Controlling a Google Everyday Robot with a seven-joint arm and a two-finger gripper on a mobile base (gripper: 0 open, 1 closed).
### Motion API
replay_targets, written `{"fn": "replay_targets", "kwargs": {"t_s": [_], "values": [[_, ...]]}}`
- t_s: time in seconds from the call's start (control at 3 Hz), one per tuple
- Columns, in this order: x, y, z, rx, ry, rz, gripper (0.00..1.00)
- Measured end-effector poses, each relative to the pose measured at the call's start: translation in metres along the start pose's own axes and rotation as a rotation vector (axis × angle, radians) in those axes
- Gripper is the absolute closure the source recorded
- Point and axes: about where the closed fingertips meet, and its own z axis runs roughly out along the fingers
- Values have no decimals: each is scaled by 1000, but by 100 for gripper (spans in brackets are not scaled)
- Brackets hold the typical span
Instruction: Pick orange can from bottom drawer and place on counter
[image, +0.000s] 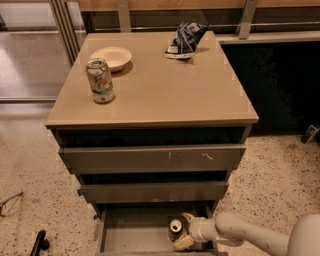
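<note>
The orange can (175, 229) stands upright in the open bottom drawer (135, 235), towards its right side, silver top showing. My gripper (182, 231) reaches in from the lower right on a white arm. One fingertip shows behind the can and one in front of it, so the fingers sit on either side of the can. The tan counter (165, 85) is the top of the cabinet, well above.
On the counter stand a pale green-and-white can (100, 80), a cream bowl (111, 57) and a dark blue crumpled bag (185, 39). The two upper drawers (150, 159) are partly pulled out above the bottom one. Speckled floor lies on both sides.
</note>
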Motion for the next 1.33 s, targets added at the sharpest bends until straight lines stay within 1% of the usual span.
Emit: {"fn": "replay_targets", "kwargs": {"t_s": [0.33,0.67,1.0,1.33], "values": [[4,-4,13,-4,-24,0,17],[4,-2,33,-23,-56,-12,24],[3,0,45,-31,-74,-30,47],[3,0,45,-31,-74,-30,78]]}}
